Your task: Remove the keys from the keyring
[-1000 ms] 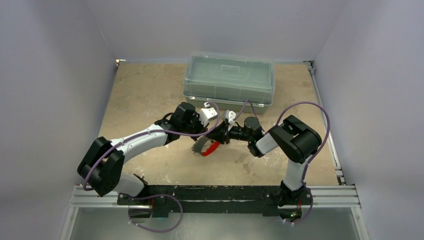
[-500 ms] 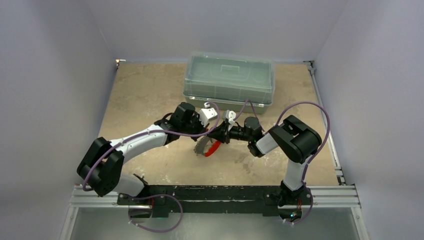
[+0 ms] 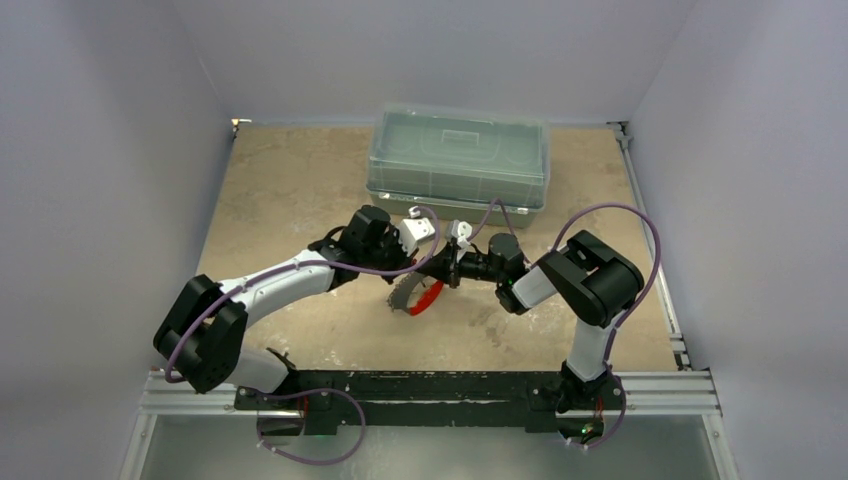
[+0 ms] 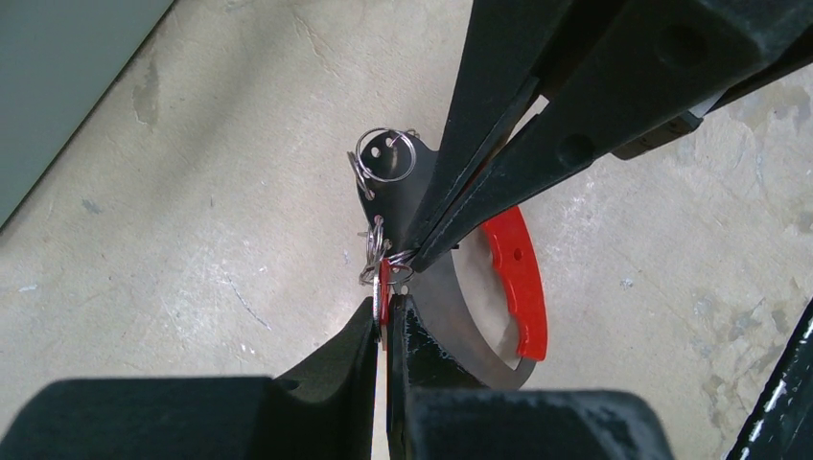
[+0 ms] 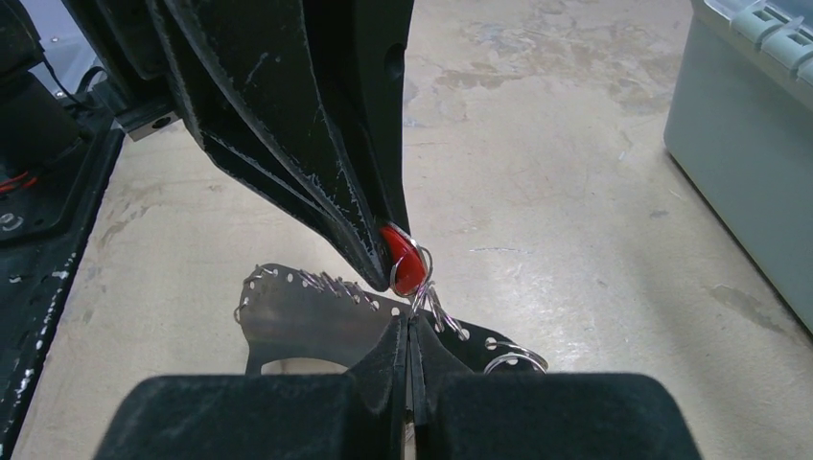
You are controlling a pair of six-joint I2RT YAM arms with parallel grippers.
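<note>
Red key head [image 4: 383,287] clamped in left gripper [image 4: 386,316], thin loop [image 5: 427,297] pinched in right gripper [image 5: 410,335]; keyring [image 3: 415,296] at 6 o'clock from clear box [image 3: 458,160]. Risks slipping off slick metal, or bending loop under skewed pull

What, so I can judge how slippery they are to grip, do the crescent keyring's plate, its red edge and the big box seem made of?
Keyring plate: thin grey sheet, probably metal, going by its dull sheen and punched rim holes. Red edge: smooth, glossy, likely moulded plastic. Box: translucent greenish plastic, its moulded lid ribs visible.
</note>
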